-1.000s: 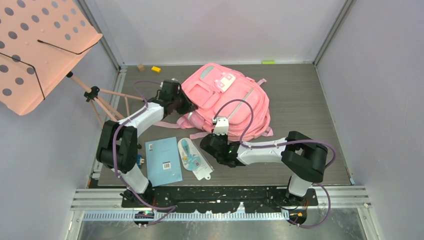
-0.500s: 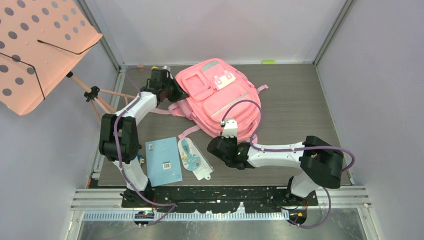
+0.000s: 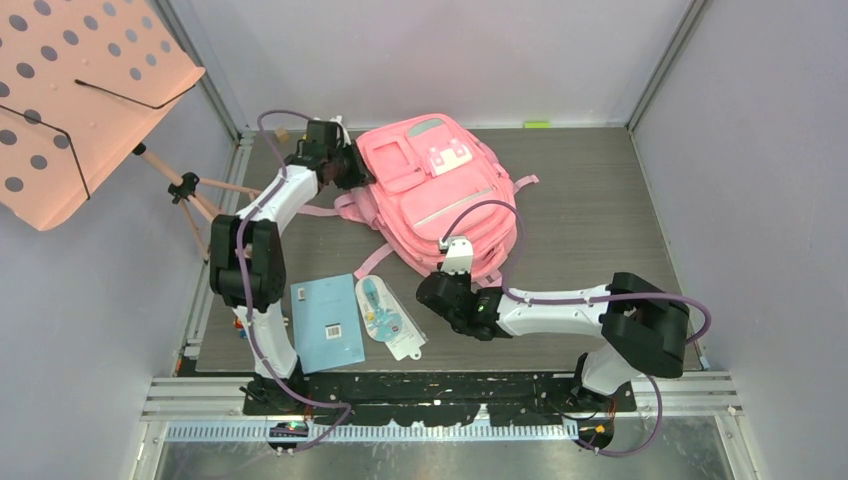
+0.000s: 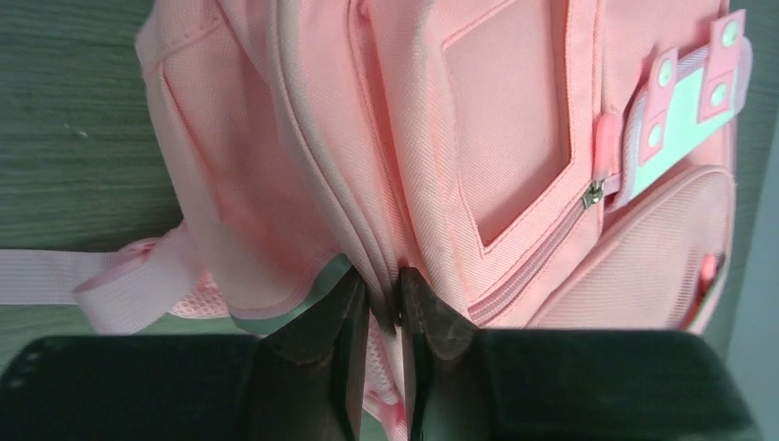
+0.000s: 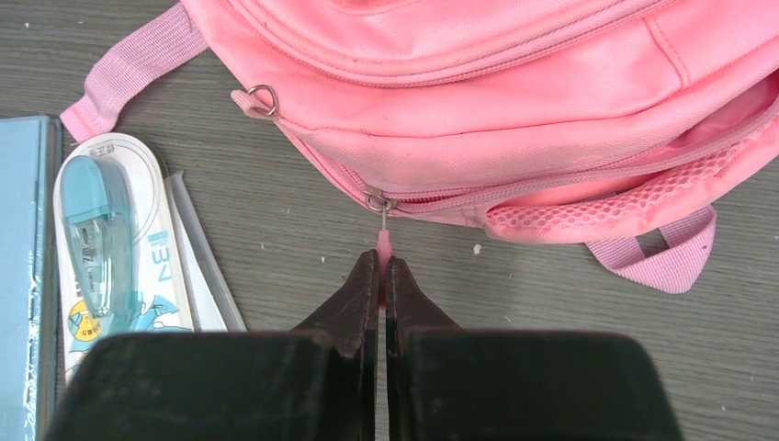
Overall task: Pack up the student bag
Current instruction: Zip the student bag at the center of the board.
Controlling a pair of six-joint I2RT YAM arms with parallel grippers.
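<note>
Since one second earlier, the student bag (image 3: pixel 440 190) has turned and slid toward the far left corner of the table (image 3: pixel 600 220), and the left gripper (image 4: pixel 386 310) has travelled the same way; the right arm has stretched out further along the bag's near edge. At this moment the student bag lies flat on the far half of the table, front pockets and white patch upward. At the bag's left side, the left gripper has its jaws closed to a narrow slit on a fold of the bag's fabric along a seam, fingers (image 4: pixel 344 322) pressed against the cloth. At the bag's near edge, the right gripper (image 5: pixel 380 276) has its jaws pressed together on the small pink zipper pull (image 5: pixel 381 246), which runs straight from its metal slider to the fingertips. Near-left of the bag and apart from it lie a packaged correction tape (image 3: pixel 388 318) and, just beside that, a blue notebook (image 3: pixel 327 322). Far left of the bag, at the left edge of the table, stands a salmon-pink perforated music stand (image 3: pixel 80 90)
</note>
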